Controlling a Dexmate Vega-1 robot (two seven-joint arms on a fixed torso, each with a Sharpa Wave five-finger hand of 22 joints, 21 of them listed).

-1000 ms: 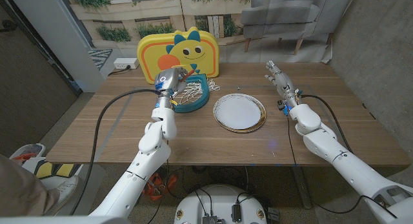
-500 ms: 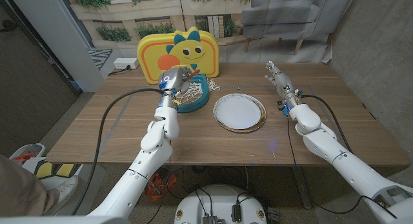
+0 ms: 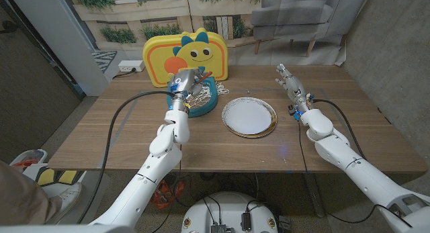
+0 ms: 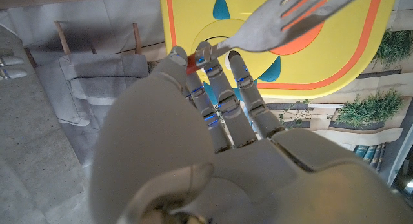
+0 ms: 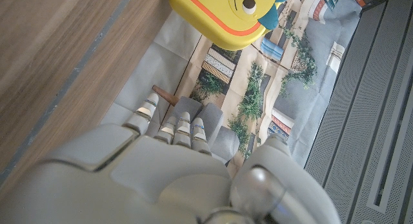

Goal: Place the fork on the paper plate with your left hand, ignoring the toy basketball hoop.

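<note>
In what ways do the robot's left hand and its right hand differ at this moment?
The left hand holds a silver metal fork; the right hand holds nothing. The left hand is above the blue toy basketball hoop; the right hand is beyond the white paper plate. Both are over the wooden table.

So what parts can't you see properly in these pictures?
- Silver metal fork: in the left wrist view its prongs run off the picture's edge.
- Blue toy basketball hoop with white net: in the head view the left robot hand covers part of it.
- Right robot hand: in the right wrist view its palm is hidden behind its own back.

No readable text or labels anywhere
</note>
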